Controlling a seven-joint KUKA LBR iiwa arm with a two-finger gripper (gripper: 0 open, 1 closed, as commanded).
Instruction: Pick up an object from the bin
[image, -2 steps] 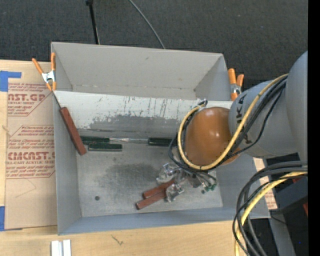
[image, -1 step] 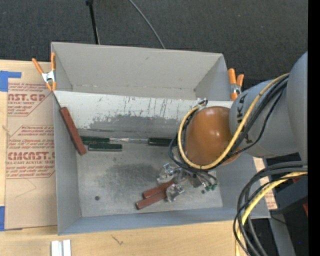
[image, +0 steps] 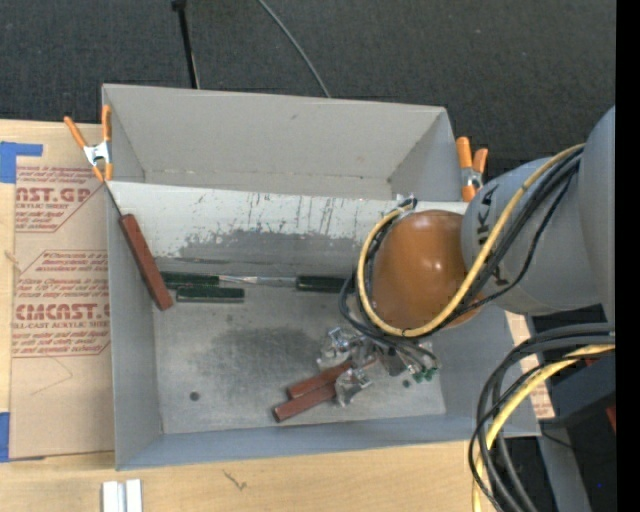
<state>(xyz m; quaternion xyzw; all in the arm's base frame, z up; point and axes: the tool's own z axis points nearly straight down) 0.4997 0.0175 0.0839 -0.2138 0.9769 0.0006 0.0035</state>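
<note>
— What lies in the grey metal bin (image: 135, 400)?

— Three reddish-brown flat strips, by the count. One leaning strip (image: 146, 262) stands tilted against the left wall. The other two, the front pair of strips (image: 305, 397), lie overlapped on the floor near the front wall, right of the middle.

— Anything else?

— Three dark green bars along the back of the floor. The two left bars (image: 205, 291) lie close together and the one right bar (image: 320, 284) lies apart from them, with a thin pale rod (image: 270, 281) between.

— And the gripper (image: 352, 378)?

— It sits low at the right end of the front pair of strips, touching it or just above it. Whether it is open or closed cannot be told; the arm's round orange-brown cover (image: 415, 265) hangs over it.
</note>
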